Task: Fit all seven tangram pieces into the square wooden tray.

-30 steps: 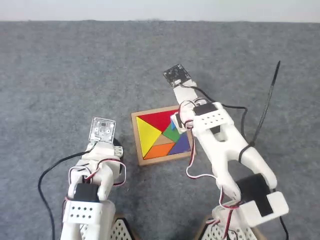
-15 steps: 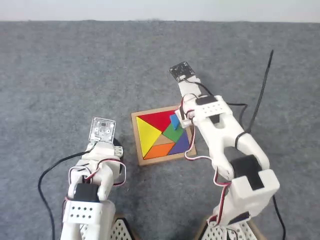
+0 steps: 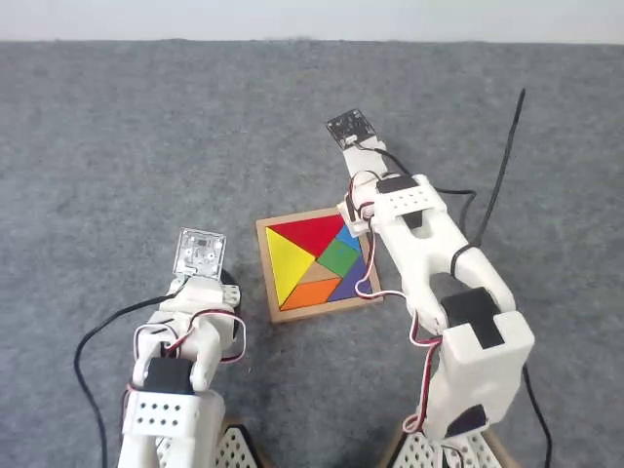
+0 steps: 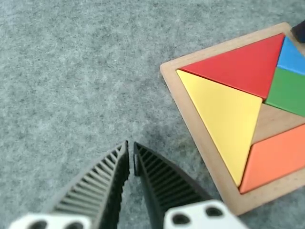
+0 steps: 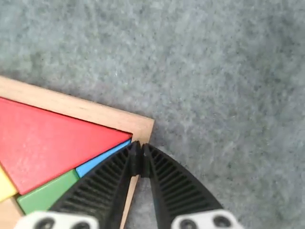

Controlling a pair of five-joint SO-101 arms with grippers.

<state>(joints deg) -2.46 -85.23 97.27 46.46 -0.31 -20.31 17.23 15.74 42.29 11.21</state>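
The square wooden tray (image 3: 263,265) lies in the middle of the grey mat. In it lie a red triangle (image 3: 310,234), a yellow triangle (image 3: 283,263), a green square (image 3: 338,256), an orange piece (image 3: 312,292), a purple piece (image 3: 353,283) and a small blue triangle (image 3: 349,236). A wood-coloured triangular patch (image 3: 314,274) sits among them; I cannot tell whether it is a piece or bare floor. My right gripper (image 5: 139,151) is shut with nothing in it, over the tray's corner (image 5: 143,126) beside the blue triangle (image 5: 102,157). My left gripper (image 4: 131,149) is shut, off the tray's rim (image 4: 201,133) on the yellow triangle's (image 4: 224,112) side.
Grey carpet-like mat (image 3: 146,127) surrounds the tray on all sides. The right arm (image 3: 419,244) stretches along the tray's right side, with a black cable (image 3: 502,185) trailing behind it. The left arm (image 3: 190,331) rests near the front left.
The right arm has drawn back from over the tray toward its far right corner. The blue triangle, tilted up half a second ago, now lies flat in the tray. The left arm has not moved.
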